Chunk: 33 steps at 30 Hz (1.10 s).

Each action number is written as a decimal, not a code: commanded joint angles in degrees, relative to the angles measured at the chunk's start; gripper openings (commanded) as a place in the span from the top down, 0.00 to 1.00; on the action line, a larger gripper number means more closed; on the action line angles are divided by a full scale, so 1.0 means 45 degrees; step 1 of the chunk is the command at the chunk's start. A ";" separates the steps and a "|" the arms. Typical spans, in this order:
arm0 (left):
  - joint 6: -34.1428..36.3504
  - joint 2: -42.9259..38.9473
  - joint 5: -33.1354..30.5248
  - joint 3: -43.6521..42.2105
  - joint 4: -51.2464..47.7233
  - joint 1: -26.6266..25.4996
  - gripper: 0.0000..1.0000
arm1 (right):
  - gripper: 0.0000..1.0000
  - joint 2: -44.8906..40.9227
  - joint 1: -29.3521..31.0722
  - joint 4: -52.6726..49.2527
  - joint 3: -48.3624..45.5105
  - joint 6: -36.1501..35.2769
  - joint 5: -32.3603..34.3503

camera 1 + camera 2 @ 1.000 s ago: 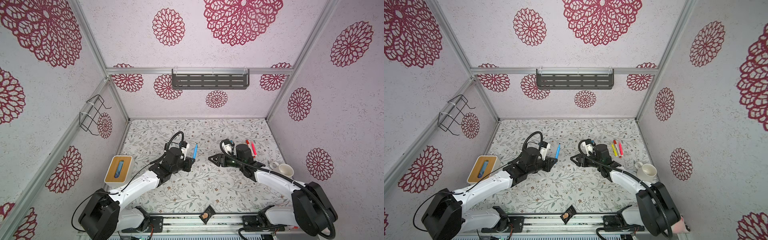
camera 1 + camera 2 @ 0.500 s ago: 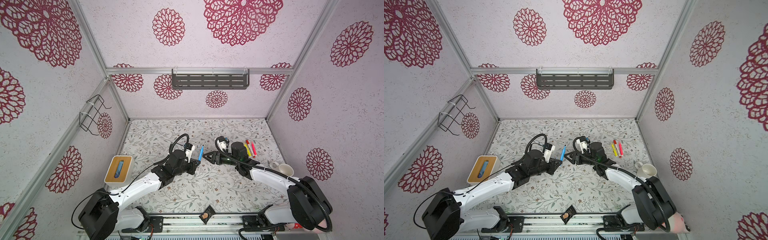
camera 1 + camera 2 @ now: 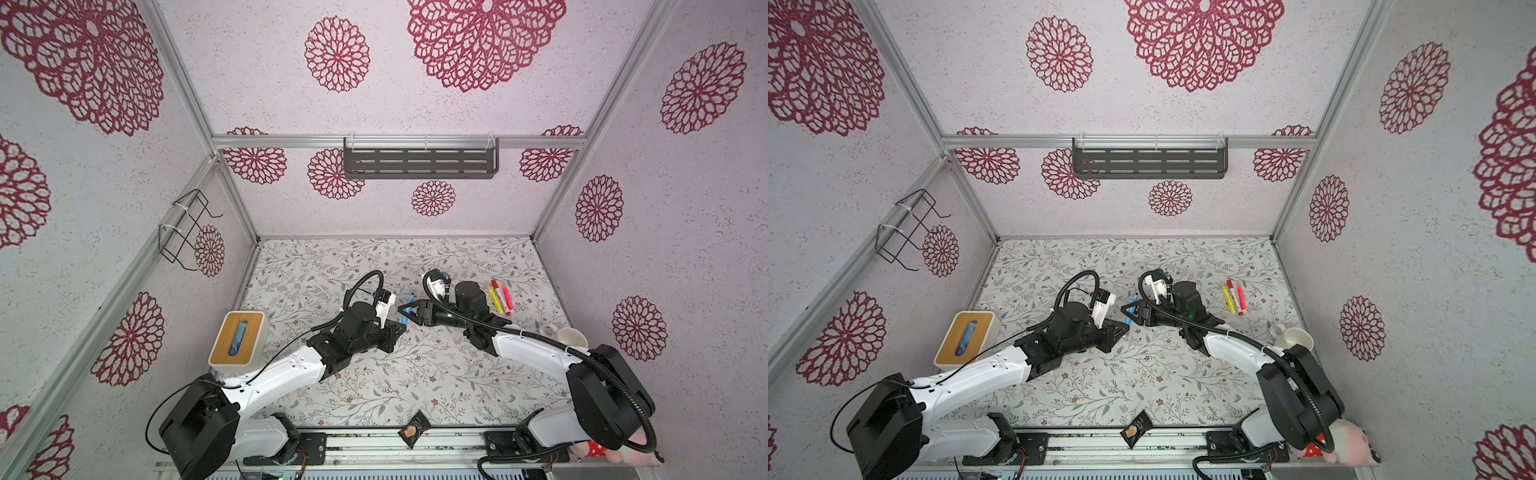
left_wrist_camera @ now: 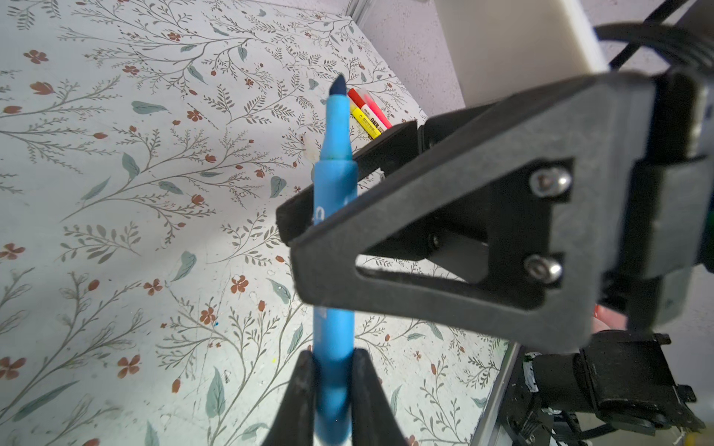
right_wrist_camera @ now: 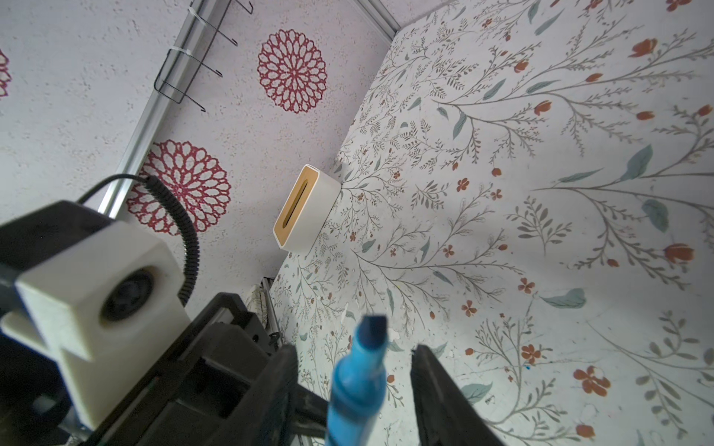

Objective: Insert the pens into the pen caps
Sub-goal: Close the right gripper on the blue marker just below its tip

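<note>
Uncapped blue pen (image 4: 334, 173) aloft; 3 pens (image 3: 500, 296) flat together

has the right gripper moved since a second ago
Yes: the right gripper has shifted left in a top view, away from the white mug, to straddle the blue pen.

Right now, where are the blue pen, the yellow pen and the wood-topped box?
blue pen (image 4: 334, 185): left wrist view, on the barrel just behind the tapered nib end.
yellow pen (image 3: 494, 300): in a top view, on the middle of its barrel.
wood-topped box (image 3: 251, 338): in a top view, on the wooden lid beside the slot.
</note>
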 commanded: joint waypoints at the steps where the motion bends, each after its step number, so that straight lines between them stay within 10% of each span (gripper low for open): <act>1: 0.0011 0.0114 0.0064 0.0046 0.0487 -0.0158 0.88 | 0.58 0.0020 0.0145 0.0643 0.0362 0.0139 -0.0155; 8: 0.0001 0.0235 0.0072 0.0153 0.0491 -0.0158 0.82 | 0.93 0.0092 0.0263 0.0779 0.0264 0.0302 -0.0142; 11: -0.0075 0.0379 0.0587 0.0292 0.0475 -0.0157 0.61 | 0.94 0.0014 0.0305 0.0770 0.0178 0.0331 -0.0083; 15: -0.0052 0.0745 0.1267 0.0577 0.0400 -0.0138 0.58 | 0.95 -0.0167 0.0360 0.0780 0.0104 0.0305 -0.0061; 33: -0.0340 0.0807 0.1579 0.0204 0.0931 0.0145 0.95 | 0.94 -0.0340 0.0748 0.1248 -0.0058 0.0558 0.0054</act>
